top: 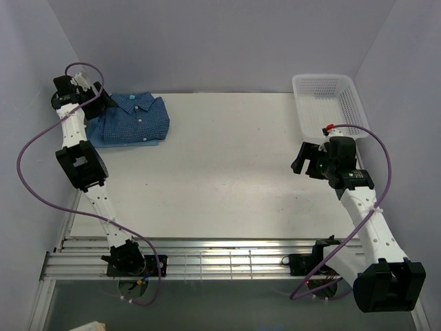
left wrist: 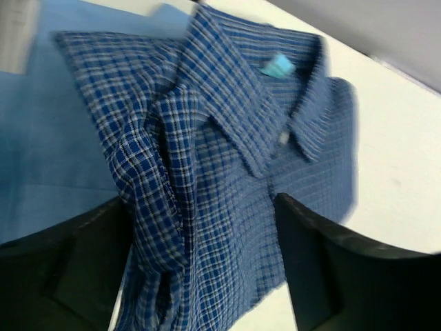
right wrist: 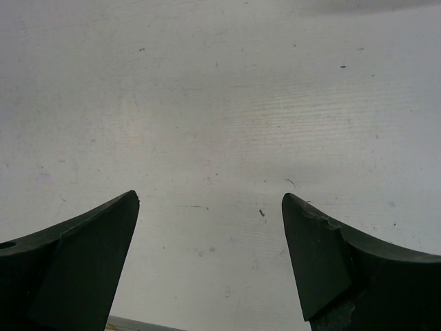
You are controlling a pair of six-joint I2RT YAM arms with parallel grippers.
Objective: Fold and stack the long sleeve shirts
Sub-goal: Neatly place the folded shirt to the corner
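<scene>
Two shirts sit stacked at the far left corner — the dark blue check shirt (top: pixel 134 118) folded on top of the light blue shirt (left wrist: pixel 41 152), collar up. Left gripper (left wrist: pixel 200 207) hangs over it, fingers spread wide, a puckered ridge of check cloth standing between them; the wrist view is smeared, so the ridge may be touching the left finger. Lift carelessly and it could snag, dragging the fold open or sliding the stack. Side wall (top: pixel 27 69) crowds the arm; rightward, open table (top: pixel 227 172). Right gripper (right wrist: pixel 210 196) hovers wide, holding nothing, near the basket (top: pixel 329 103) — well apart from the shirts.
</scene>
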